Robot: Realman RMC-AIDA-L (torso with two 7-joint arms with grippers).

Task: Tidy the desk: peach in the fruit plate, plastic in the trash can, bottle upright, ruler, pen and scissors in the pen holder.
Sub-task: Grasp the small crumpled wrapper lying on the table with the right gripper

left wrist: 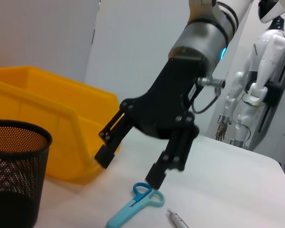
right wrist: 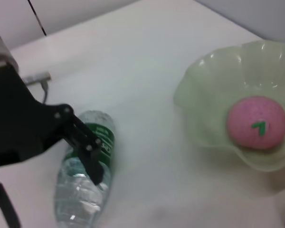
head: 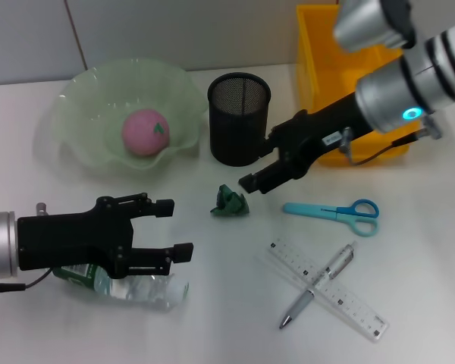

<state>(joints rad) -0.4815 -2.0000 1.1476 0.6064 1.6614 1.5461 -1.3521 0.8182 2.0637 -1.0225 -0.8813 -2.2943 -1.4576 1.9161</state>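
Observation:
A pink peach [head: 145, 131] lies in the green glass fruit plate [head: 83, 102]; the right wrist view shows the peach [right wrist: 256, 122] in the plate [right wrist: 202, 95] too. The clear bottle [head: 140, 288] lies on its side at the front left. My left gripper [head: 174, 229] hovers open just above it, one finger [right wrist: 80, 137] over the bottle's clear part. Crumpled green plastic [head: 230, 201] sits mid-table. My right gripper [head: 262, 163] hangs open, right of the plastic and beside the black mesh pen holder [head: 239, 117]. Blue scissors [head: 337, 213], clear ruler [head: 341, 299] and silver pen [head: 318, 284] lie at the front right.
A yellow bin [head: 341, 76] stands at the back right behind the right arm. In the left wrist view the right gripper [left wrist: 130, 167] hangs above the scissors [left wrist: 135, 204], with the pen holder [left wrist: 14, 166] and bin [left wrist: 47, 109] beside it. The pen lies across the ruler.

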